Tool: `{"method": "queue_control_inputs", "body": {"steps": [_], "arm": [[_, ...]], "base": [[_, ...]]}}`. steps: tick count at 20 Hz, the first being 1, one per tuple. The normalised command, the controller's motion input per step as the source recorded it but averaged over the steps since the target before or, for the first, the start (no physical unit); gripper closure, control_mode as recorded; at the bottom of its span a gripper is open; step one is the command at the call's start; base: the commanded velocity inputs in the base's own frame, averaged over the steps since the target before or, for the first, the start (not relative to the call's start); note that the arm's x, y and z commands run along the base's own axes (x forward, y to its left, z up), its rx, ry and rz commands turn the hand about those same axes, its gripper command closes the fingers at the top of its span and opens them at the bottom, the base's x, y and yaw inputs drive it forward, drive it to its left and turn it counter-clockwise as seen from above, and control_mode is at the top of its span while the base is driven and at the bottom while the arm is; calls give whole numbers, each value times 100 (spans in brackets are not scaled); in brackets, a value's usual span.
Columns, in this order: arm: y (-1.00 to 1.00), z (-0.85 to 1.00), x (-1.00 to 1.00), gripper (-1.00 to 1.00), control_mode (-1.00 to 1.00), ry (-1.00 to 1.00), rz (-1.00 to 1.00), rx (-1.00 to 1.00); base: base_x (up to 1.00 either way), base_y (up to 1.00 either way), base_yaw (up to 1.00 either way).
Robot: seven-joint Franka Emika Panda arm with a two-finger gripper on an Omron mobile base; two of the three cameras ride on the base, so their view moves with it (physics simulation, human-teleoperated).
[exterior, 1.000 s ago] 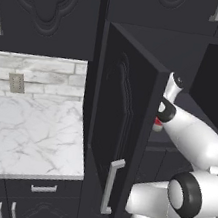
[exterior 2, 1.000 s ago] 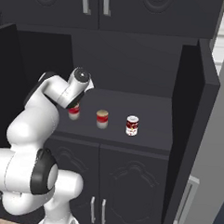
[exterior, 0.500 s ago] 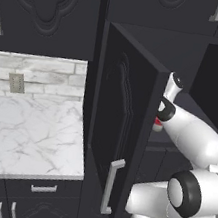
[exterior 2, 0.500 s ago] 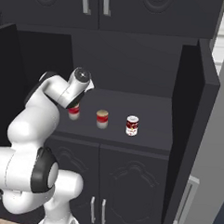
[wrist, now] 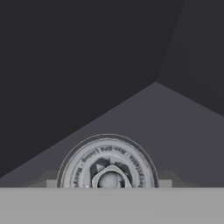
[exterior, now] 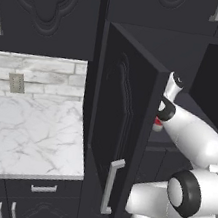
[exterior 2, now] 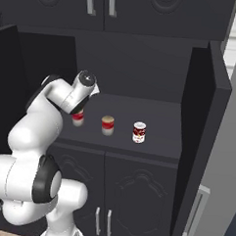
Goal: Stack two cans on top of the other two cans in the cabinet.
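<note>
Open black cabinet [exterior 2: 199, 95], centre frame: three cans on shelf; leftmost can [exterior 2: 78, 119] beneath the gripper; grip state indeterminable.

A kitchen: marble counter [exterior: 22, 136], white brick backsplash [exterior: 41, 74], black panelled cabinet [exterior: 119, 133], drawers [exterior: 41, 189].

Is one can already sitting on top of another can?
No. In the right base view, the three visible cans stand side by side on the cabinet shelf, none stacked.
</note>
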Motion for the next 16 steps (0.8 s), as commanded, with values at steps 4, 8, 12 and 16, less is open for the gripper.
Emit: {"method": "queue_control_inputs", "body": {"steps": [4, 8, 12, 16], "arm": [[-2, 0, -3, -100, -100, 0, 0, 0], [-4, 0, -10, -100, -100, 0, 0, 0], [-4, 0, -15, -100, -100, 0, 0, 0], [-15, 0, -32, -100, -100, 0, -1, 0]], "base": [[0, 0, 0], [0, 0, 0], [0, 0, 0], [0, 0, 0]]}}
